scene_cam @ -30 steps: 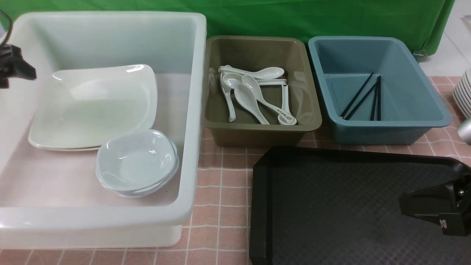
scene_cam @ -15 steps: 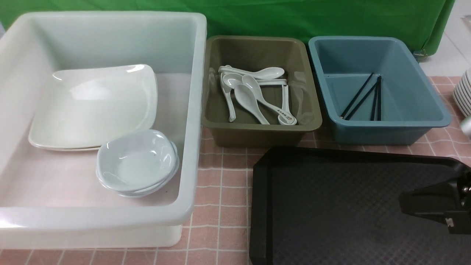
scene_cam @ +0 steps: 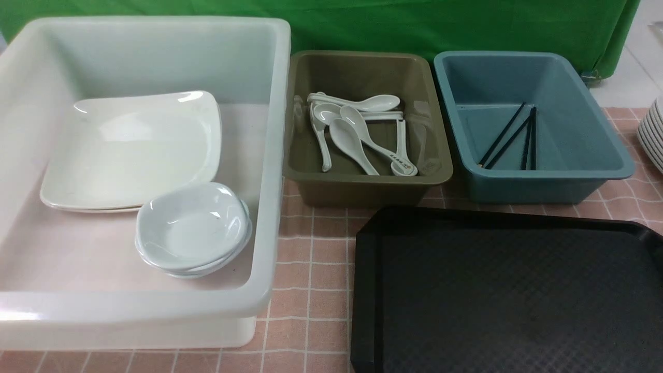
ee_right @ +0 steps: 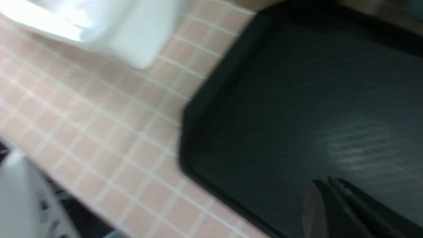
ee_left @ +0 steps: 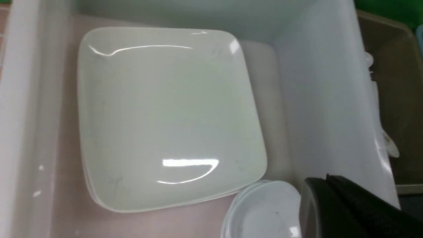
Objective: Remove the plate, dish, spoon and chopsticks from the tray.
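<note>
The black tray (scene_cam: 518, 290) lies bare at the front right. The white plate (scene_cam: 129, 150) rests in the big white tub (scene_cam: 155, 305), with stacked small dishes (scene_cam: 191, 228) in front of it. Several white spoons (scene_cam: 357, 134) lie in the olive tub (scene_cam: 362, 67). Black chopsticks (scene_cam: 510, 137) lean in the blue tub (scene_cam: 570, 103). Neither gripper shows in the front view. My left gripper (ee_left: 327, 178) is shut and empty above the white tub, near a dish (ee_left: 264, 211) and the plate (ee_left: 165, 115). My right gripper (ee_right: 325, 181) is shut and empty over the tray (ee_right: 297, 99).
A stack of white plates (scene_cam: 653, 134) stands at the right edge of the table. The three tubs sit side by side along the back on a pink checked cloth (scene_cam: 311, 248). The white tub's corner (ee_right: 132, 36) shows in the blurred right wrist view.
The left gripper, seen open at the far left a second ago, has left the front view and shut. The right gripper drew back off the tray's right side, out of the front view.
</note>
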You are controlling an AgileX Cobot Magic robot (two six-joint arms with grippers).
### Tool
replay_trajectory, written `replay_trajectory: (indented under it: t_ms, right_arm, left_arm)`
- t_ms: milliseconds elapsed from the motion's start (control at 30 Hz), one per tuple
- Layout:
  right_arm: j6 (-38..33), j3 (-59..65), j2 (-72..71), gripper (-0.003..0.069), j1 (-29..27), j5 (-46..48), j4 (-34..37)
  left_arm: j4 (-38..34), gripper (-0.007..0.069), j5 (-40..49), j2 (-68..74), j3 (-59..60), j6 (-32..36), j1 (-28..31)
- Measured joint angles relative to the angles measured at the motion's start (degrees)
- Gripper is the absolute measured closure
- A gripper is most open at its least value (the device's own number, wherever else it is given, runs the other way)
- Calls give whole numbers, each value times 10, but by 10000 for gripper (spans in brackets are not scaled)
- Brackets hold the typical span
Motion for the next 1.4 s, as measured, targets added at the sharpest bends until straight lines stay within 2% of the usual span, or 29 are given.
replay_trajectory:
  t_ms: [100, 233, 267, 333, 367, 400, 467, 500, 567, 733, 1400]
  right_arm:
    - [13, 2, -49, 629, 0, -9, -39]
    - [6, 40, -164, 629, 0, -106, -76]
    - [2, 57, -196, 629, 0, -140, -76]
    - [-2, 133, -267, 629, 0, -273, -66]
    - [-2, 139, -267, 629, 0, -284, -64]
    - [-2, 186, -294, 629, 0, -362, -50]
    - [-2, 231, -309, 629, 0, -424, -33]
    - [-2, 283, -314, 629, 0, -511, -9]
    - [-2, 316, -313, 629, 0, -568, 1]
    - [-2, 344, -307, 629, 0, -603, 7]
    - [-2, 348, -305, 608, 0, -609, 9]
  left_arm:
    - [-9, 628, 0, -1, 0, 3, 0]
    - [-10, 628, 1, -1, 6, 5, 0]
    - [-10, 628, 2, -1, 6, 6, 0]
    - [-12, 627, 2, -1, 6, 9, 0]
    - [-12, 627, 2, -1, 6, 10, 0]
    - [-12, 627, 2, -1, 6, 15, 0]
    - [-12, 627, 2, -1, 6, 17, 0]
    - [-12, 627, 2, -1, 6, 18, 0]
    - [-12, 627, 2, -1, 6, 18, 0]
    - [-12, 627, 2, -1, 6, 18, 0]
    - [-41, 627, 2, -1, 6, 19, 0]
